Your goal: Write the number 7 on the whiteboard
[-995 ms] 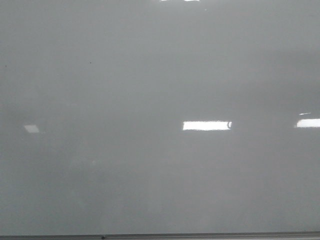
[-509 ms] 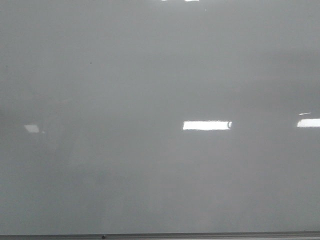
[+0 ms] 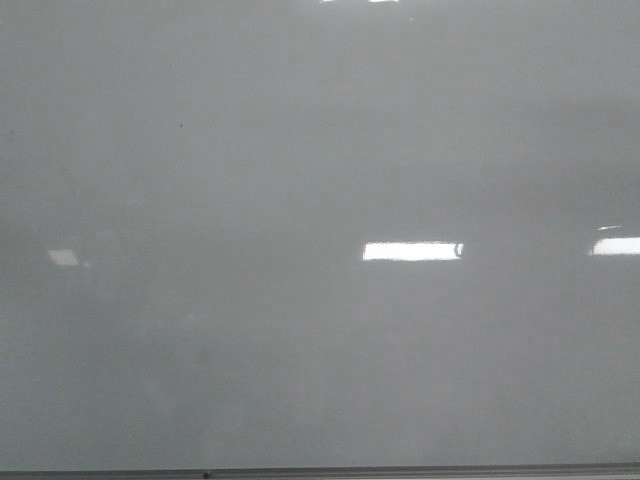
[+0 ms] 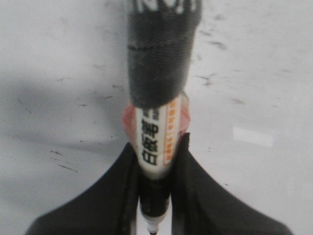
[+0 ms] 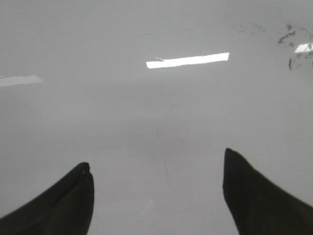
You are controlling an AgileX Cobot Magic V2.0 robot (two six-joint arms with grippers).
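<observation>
Glossy whiteboard (image 3: 300, 150) bare; left hand (image 4: 155, 161) grips marker (image 4: 156, 98).

Marker (image 4: 159, 132): blurred, cap cut by frame edge, large label print readable; whiteboard (image 3: 300, 150) overruns every edge but the near one

Count: one whiteboard (image 3: 300, 150), one marker (image 4: 159, 98), two end effectors, left end effector (image 4: 155, 186) and right end effector (image 5: 156, 196), three bright glare patches on the board in front view.
</observation>
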